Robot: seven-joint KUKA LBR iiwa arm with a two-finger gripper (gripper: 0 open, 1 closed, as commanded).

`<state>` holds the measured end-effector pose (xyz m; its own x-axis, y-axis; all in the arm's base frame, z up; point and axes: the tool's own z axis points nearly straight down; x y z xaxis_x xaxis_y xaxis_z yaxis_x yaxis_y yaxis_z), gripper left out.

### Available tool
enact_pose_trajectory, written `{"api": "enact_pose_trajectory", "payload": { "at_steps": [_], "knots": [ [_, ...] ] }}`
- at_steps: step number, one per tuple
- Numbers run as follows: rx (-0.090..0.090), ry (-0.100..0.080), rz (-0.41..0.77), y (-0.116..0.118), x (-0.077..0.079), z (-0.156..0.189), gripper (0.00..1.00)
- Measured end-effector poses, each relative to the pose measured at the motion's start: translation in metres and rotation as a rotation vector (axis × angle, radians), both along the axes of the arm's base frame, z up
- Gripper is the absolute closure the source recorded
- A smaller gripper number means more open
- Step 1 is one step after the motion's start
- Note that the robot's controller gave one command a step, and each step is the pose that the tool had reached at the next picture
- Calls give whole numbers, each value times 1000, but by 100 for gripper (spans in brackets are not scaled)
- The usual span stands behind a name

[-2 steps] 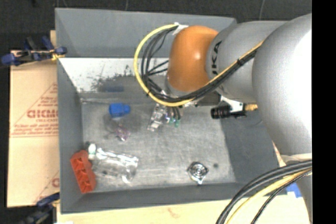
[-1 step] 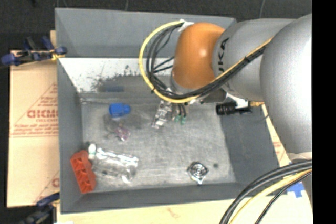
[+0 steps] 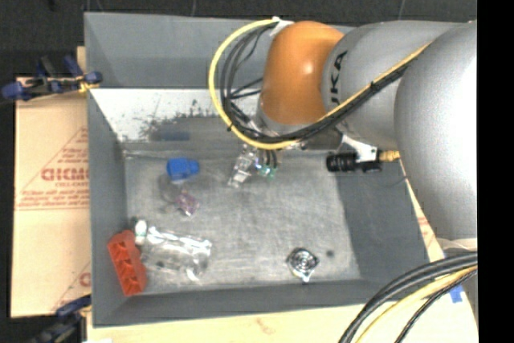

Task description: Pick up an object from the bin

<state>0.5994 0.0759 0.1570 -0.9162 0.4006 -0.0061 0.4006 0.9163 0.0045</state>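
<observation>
Clutter lies along the near wall of the bin (image 3: 106, 173): a red block (image 3: 127, 263) in the left corner, a clear plastic piece (image 3: 175, 250) just beside it, and, well apart to the right, a small shiny metal bit (image 3: 301, 262). Further in, left of centre, a purple scrap (image 3: 186, 203) sits just before a blue lump (image 3: 183, 169). Beyond these, near the far wall, the gripper (image 3: 259, 166) hangs low over the floor. Whether it is open or closed I cannot tell, as the orange cover (image 3: 301, 80) and cables hide much of it. A pale glinting thing (image 3: 239, 175) shows at its tip, on the left side; held or merely beside, I cannot say. I judge this the grasp step, with the lift not yet made. Next comes a sure closure on that pale thing, then a straight rise — the far wall stands close behind, the blue lump near on the left.
</observation>
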Motion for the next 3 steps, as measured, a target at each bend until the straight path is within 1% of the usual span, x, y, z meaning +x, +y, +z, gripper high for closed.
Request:
{"api": "enact_pose_trajectory", "payload": {
  "at_steps": [1,2,3],
  "knots": [
    [-7,8,-9,-97,-35,-8,100],
    [-4,5,-2,-92,-34,-8,0],
    [1,3,-50,-41,-2,-28,0]
  ]
}}
